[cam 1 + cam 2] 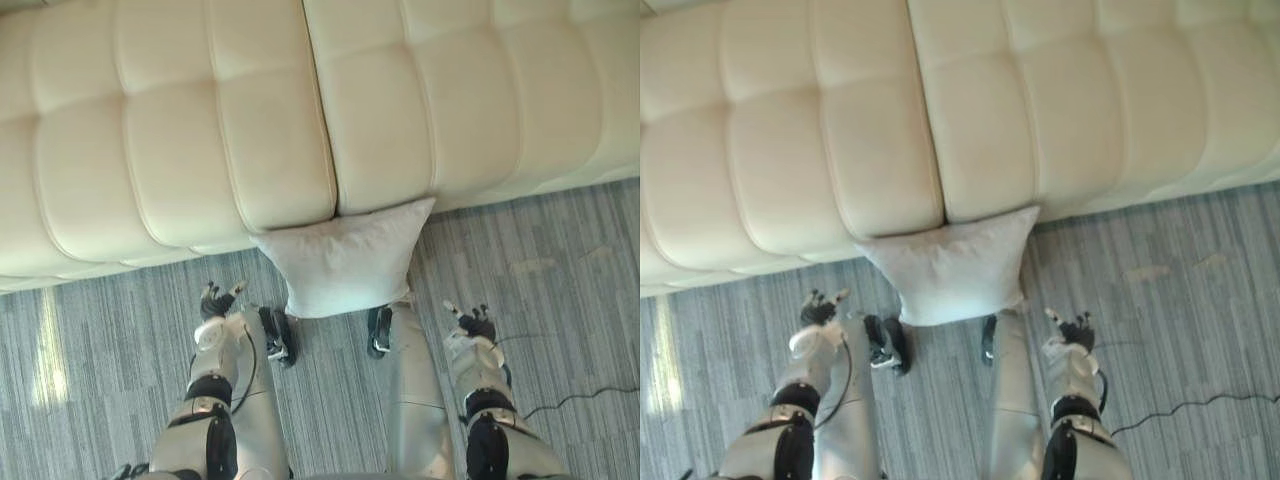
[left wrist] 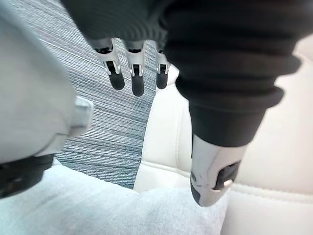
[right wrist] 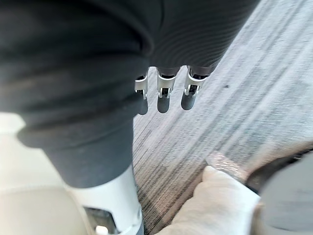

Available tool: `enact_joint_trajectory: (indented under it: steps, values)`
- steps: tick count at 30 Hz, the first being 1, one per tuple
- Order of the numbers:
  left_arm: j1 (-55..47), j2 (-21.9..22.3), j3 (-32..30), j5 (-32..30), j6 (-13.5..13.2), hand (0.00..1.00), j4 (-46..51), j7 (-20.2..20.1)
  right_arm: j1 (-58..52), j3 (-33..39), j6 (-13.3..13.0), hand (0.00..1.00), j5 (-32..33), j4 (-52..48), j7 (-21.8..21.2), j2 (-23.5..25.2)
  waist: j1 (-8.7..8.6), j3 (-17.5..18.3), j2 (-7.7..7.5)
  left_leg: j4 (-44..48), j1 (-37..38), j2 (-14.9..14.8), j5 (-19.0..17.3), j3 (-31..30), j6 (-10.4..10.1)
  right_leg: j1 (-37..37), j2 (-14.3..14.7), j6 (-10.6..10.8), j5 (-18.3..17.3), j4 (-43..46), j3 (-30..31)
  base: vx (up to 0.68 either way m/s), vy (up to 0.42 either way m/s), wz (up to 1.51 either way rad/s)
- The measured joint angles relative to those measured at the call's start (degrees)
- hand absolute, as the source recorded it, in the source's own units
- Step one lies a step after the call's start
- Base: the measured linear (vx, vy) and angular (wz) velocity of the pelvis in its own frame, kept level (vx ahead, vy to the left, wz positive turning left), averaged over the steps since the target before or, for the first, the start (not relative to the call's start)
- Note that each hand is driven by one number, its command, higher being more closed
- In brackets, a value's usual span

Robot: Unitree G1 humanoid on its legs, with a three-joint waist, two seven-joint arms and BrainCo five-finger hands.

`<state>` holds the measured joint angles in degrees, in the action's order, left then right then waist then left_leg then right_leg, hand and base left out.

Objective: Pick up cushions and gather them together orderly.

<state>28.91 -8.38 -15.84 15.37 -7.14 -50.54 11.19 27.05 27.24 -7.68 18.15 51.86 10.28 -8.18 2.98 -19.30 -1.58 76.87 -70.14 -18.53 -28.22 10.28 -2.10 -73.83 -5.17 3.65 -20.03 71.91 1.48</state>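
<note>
A white square cushion [image 1: 345,260] stands on the carpet and leans against the sofa's front edge, below the seam between two seat pads. My left hand [image 1: 215,300] hangs low to the cushion's left, apart from it. Its fingers [image 2: 132,73] are relaxed and hold nothing. My right hand [image 1: 475,322] hangs to the cushion's right, also apart, with straight, empty fingers [image 3: 166,93]. A corner of the cushion [image 3: 215,205] shows near that hand.
A cream tufted sofa [image 1: 200,130] spans the whole upper part of the eye views. Grey striped carpet [image 1: 100,340] covers the floor in front of it, with open floor to the left and right of the cushion.
</note>
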Motion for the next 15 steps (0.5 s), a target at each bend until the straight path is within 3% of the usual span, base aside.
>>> enact_joint_trajectory:
  steps: [5,11,15]
  values:
    - [9.11,-3.43,7.41,-0.10,-1.24,0.00,5.08,0.34,9.44,-10.01,-1.54,0.00,-0.16,-6.09,-0.05,-5.38,-0.06,-3.38,-0.04,2.48,-7.92,-0.18,0.88,-0.73,0.01,-7.90,-0.03,-0.41,0.26,2.81,0.07,-0.05,-0.038,0.03]
    - [13.00,-3.46,13.90,-1.79,-1.58,0.00,5.21,2.59,17.32,-20.57,-2.77,0.00,-0.55,-6.18,-0.41,-5.48,0.57,-4.49,-0.07,4.05,-12.86,-0.24,1.53,-2.35,-0.28,-12.45,-0.01,-0.48,0.05,5.05,-0.86,0.00,-0.029,0.05]
    - [15.87,-2.98,15.76,-1.80,-1.44,0.00,5.22,3.75,20.85,-23.53,-3.13,0.00,-2.32,-6.00,0.02,-5.35,0.56,-4.98,-0.10,4.70,-15.72,0.03,1.58,-2.89,-0.36,-14.91,-0.09,-0.41,-0.03,5.62,-0.86,-0.01,-0.001,0.04]
